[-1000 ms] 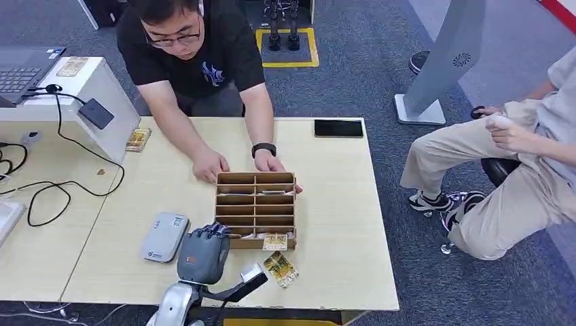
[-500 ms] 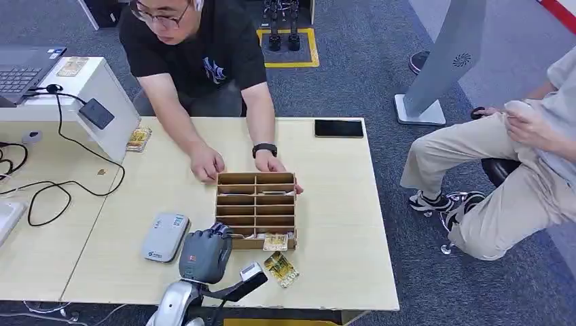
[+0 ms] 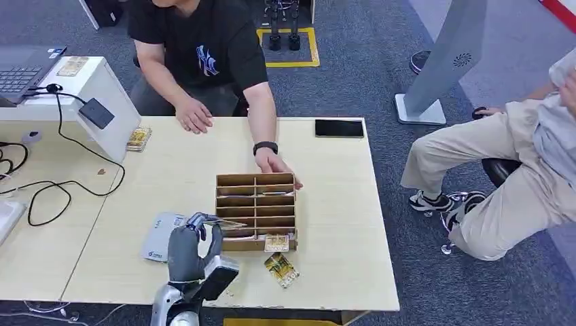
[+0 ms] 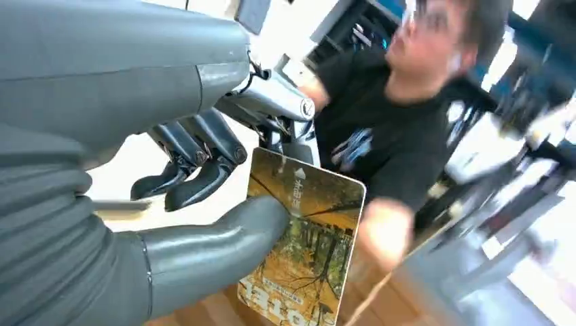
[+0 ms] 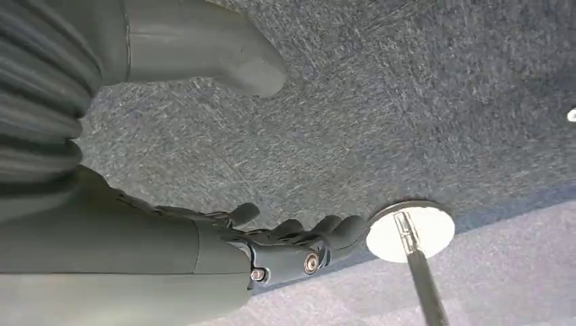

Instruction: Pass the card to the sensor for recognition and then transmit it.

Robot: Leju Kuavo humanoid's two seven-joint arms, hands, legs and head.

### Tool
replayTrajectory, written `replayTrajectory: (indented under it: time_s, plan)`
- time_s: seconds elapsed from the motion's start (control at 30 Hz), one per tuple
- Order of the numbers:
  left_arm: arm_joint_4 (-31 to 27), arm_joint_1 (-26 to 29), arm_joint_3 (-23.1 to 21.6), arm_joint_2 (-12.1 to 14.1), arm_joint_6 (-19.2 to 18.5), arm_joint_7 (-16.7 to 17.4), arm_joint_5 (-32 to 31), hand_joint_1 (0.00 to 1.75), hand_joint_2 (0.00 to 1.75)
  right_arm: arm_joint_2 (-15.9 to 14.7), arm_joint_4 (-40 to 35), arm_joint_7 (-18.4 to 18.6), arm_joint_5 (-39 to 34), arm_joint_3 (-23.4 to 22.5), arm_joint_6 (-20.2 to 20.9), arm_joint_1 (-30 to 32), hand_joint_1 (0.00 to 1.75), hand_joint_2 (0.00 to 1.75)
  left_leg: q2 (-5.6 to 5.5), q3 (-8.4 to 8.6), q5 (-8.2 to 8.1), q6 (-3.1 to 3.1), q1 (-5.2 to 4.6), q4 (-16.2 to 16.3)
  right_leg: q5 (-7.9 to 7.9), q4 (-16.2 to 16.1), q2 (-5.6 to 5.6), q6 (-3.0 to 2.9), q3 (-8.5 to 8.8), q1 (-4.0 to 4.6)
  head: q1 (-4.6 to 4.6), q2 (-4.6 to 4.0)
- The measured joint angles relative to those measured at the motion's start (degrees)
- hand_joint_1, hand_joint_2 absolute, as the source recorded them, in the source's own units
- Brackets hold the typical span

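Observation:
My left hand [image 3: 191, 248] hovers at the front left corner of the wooden compartment box [image 3: 256, 182], just right of the grey card sensor [image 3: 157, 239]. It pinches a card [image 3: 227, 223], seen edge-on over the box. In the left wrist view the left hand [image 4: 204, 183] holds that card [image 4: 306, 251], printed with an autumn forest, between thumb and fingers. My right hand [image 5: 176, 251] hangs over grey carpet with fingers apart and nothing in it.
A person's hand [image 3: 273, 163] rests on the box's far edge. A loose card [image 3: 275, 242] and a wrapped card pack [image 3: 280, 269] lie in front of the box. A phone [image 3: 338, 128] lies far right. A white stand [image 3: 102, 102] and cables [image 3: 61, 187] sit left.
My left hand has turned over and lifted from the box's front corner, now holding a card. The person has leaned back and drawn one hand to the table's far edge.

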Motion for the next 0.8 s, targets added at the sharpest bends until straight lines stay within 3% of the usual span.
replayTrajectory:
  time_s: [0.2,0.4,0.6,0.8]
  plan:
    - [-9.14,1.06,1.92,-1.99,0.59,-9.12,2.53,1.75,1.75,0.42,-0.48,-0.50,2.23,-1.42,0.00,-0.14,0.00,1.75,0.01,0.01,0.00,0.00,0.01,0.00,0.00,0.00,0.00,0.00,0.00,0.00,0.00,0.00]
    - [-17.75,0.77,2.91,-2.43,0.98,-10.58,2.62,1.75,1.75,0.83,-1.22,-0.13,3.85,-2.67,0.00,-0.13,0.00,1.75,0.01,0.03,0.00,0.00,0.01,0.00,0.00,0.01,0.00,0.00,0.01,0.01,0.00,0.00]
    - [-20.87,-1.07,4.35,-2.30,1.01,-12.65,6.45,1.75,1.75,0.90,-1.44,-0.35,4.09,-2.91,0.00,-0.18,0.00,1.75,0.01,0.03,0.00,0.00,0.01,0.00,0.00,0.01,0.01,0.00,0.01,0.01,0.02,0.00]
    - [-21.02,-5.19,5.27,-1.29,0.37,-9.48,12.46,1.75,1.75,0.90,-1.53,-0.52,5.00,-2.91,0.00,-0.23,0.00,1.75,0.01,0.03,0.03,-0.02,0.01,0.00,0.02,0.01,0.00,-0.01,0.01,0.00,0.00,0.00]
